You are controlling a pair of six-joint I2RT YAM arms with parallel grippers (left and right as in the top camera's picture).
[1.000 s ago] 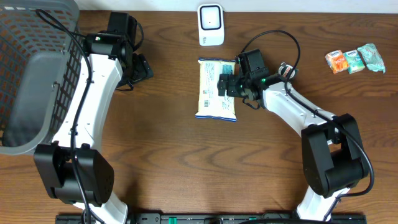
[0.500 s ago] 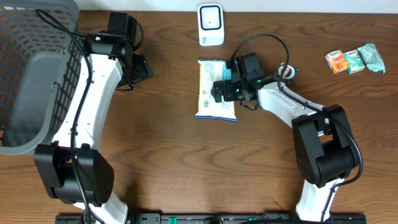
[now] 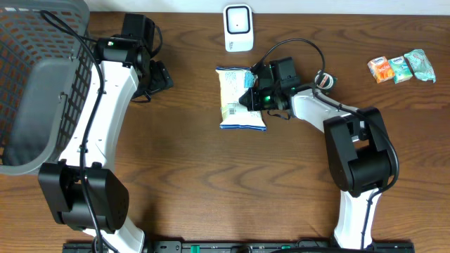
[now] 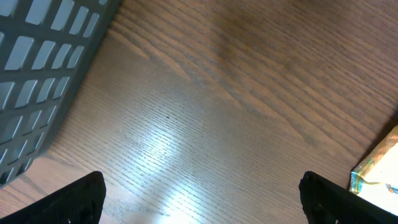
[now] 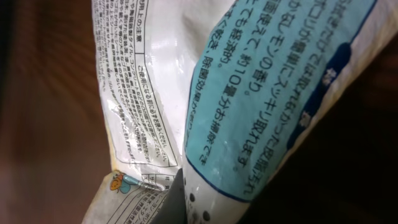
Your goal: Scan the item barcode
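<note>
item: white and pale-blue crinkly plastic packet (image 3: 241, 98) with printed text, flat on the wood table (image 3: 211, 183), its right edge pinched in my right pincer (image 3: 254, 97)
right pincer: clamped down on the packet's edge; wrist view is filled with bunched film (image 5: 186, 93)
scanner: small white box-shaped barcode reader (image 3: 238, 28), just beyond the pincer, near the packet's far end
left pincer: parked well off to the left by the grey mesh basket (image 3: 35, 84), fingers (image 4: 81, 196) spread wide, holding nothing
step: grasp made, I judge; scan not done
next: lift, turn barcode face to the reader; thin film may slip
</note>
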